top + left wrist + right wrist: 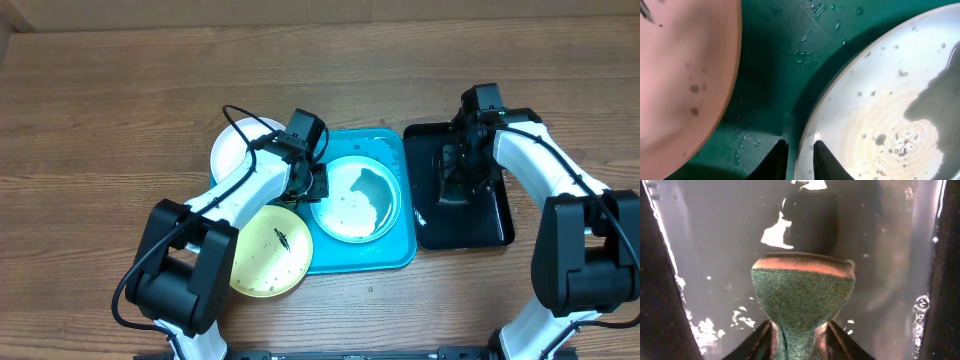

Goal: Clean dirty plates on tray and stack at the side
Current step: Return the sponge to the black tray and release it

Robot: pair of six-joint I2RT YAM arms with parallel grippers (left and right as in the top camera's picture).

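The pale blue-green plate (345, 205) lies in the teal tray (385, 255), with dark specks and a puddle of water in it. My left gripper (312, 182) is slightly open at its left rim. In the left wrist view, one finger is over the plate (880, 100) and one over the wet tray floor (770, 75), with the gripper (799, 157) on the rim. The yellow-green plate (265, 255) overlaps the tray's front left corner and also shows in the left wrist view (680, 75). The white plate (235, 150) overlaps the tray's back left corner. My right gripper (452, 185) (800, 335) is around a green sponge (802, 292).
The glossy black tray (490, 225) stands right of the teal tray, touching it. It is wet inside (715, 255), and the sponge hangs over its floor. A wooden table lies all round.
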